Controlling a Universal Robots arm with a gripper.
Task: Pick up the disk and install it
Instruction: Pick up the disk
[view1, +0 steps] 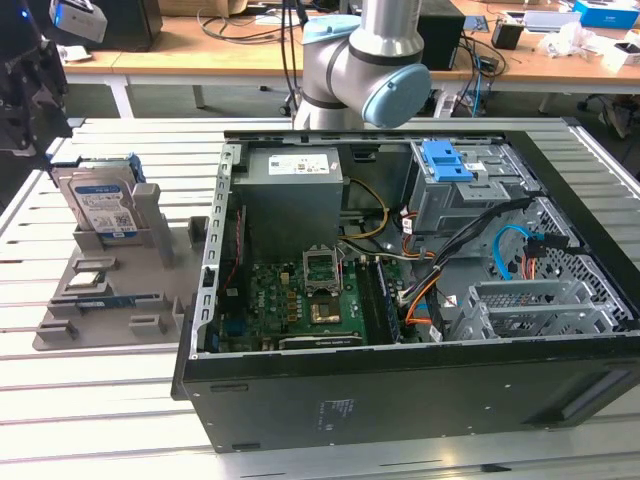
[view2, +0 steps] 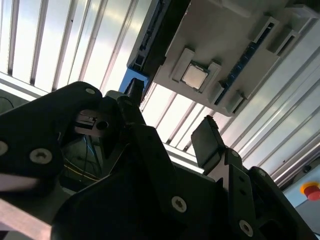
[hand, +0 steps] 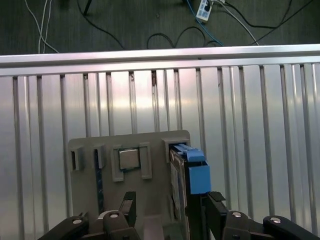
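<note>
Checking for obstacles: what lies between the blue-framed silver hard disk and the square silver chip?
Nothing loose: only raised walls of the grey plastic tray separate the blue-framed disk and the square silver chip, in the first wrist view.

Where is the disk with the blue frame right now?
On the exterior view's left, the disk stands upright in the grey holder tray, beside the open computer case.

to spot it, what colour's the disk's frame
Bright blue; the disk shows best in the first wrist view.

Silver-grey tubular arm (view1: 385, 30), pale blue caps (view1: 397, 95) covered its joints, black angular end effector (hand: 171, 198), small silver screws (view2: 179, 202) studded its links.
</note>
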